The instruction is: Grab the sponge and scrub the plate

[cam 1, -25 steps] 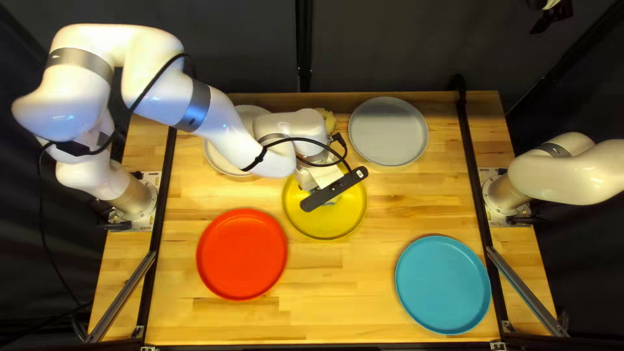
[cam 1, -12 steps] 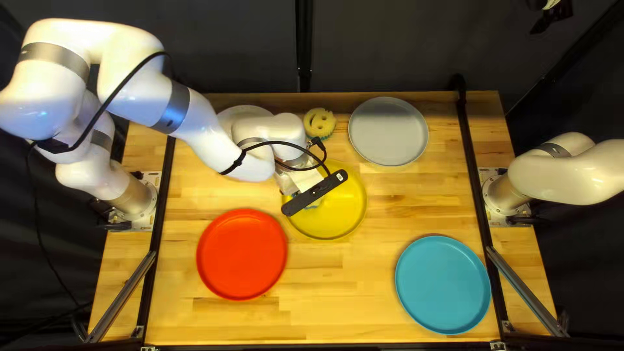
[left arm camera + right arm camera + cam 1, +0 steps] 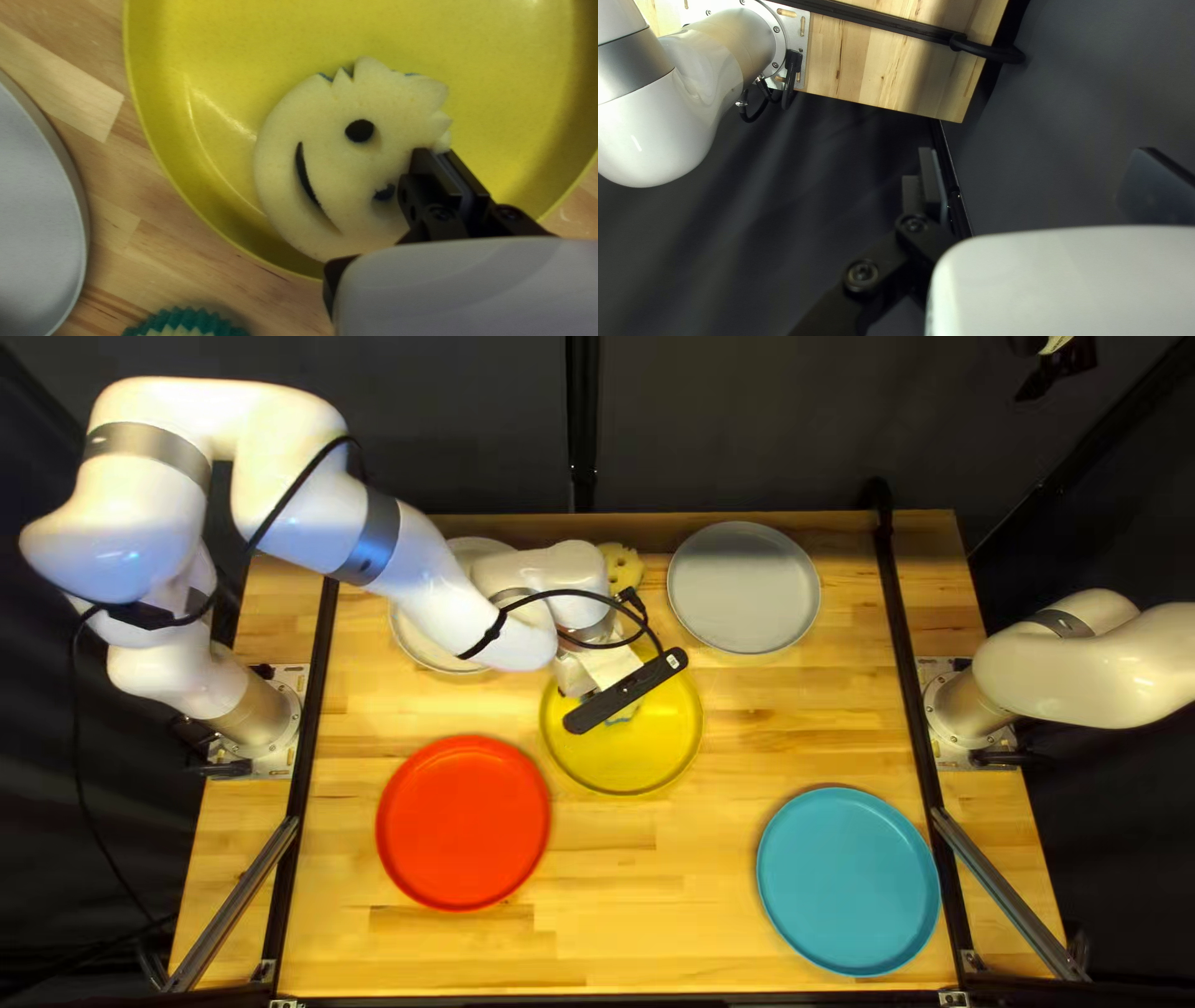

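Observation:
My left gripper is over the yellow plate in the top left view, its fingers hidden by the dark camera bar. A bit of the sponge shows past that bar. Seen from the left wrist, the pale yellow sponge with cut-out eyes and mouth is over the inside of the yellow plate, near its rim. Left gripper pinches the sponge's edge between close-set fingers. Away from the plates, my right gripper has widely parted fingers with nothing between them.
A second round sponge with a teal underside sits behind the yellow plate. Two grey plates are along the back, one partly under my left arm. Nearer the front are a red plate and a blue plate.
My left arm moved toward its base at the left, then back to the right, and the sponge shifted with it over the yellow plate. My right arm has stayed put.

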Robot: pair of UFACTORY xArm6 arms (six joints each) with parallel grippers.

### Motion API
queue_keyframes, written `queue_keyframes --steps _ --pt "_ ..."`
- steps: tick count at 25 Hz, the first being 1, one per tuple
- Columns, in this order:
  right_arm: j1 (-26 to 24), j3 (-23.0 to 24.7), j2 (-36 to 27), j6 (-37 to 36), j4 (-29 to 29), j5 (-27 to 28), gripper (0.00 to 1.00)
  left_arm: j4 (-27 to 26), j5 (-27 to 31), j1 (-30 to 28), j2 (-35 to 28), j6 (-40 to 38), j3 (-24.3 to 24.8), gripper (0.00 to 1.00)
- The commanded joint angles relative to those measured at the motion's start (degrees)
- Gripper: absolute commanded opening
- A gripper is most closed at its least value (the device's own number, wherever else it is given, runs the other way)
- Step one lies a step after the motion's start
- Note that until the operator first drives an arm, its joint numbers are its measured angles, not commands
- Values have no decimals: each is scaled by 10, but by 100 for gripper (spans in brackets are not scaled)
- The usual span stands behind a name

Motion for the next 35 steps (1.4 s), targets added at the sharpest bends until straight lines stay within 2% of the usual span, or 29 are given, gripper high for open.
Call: queue_keyframes --steps 1,6,14,16,20,31,35 --pt "0 0 0 0 0 0 100 -4 10 1 23 15 -31 0" --pt "0 0 0 0 0 0 100 -14 11 -13 6 26 -14 0" --pt "0 0 0 0 0 0 100 -37 11 -40 -64 37 69 0" --pt "0 0 0 0 0 0 100 -51 -1 -50 -96 40 117 0" --pt "0 0 0 0 0 0 100 -61 -9 -59 -120 36 154 0" --pt "0 0 0 0 0 0 100 -63 -22 -68 -128 20 180 0" --pt "0 0 0 0 0 0 100 -49 -31 -70 -107 -9 157 0"
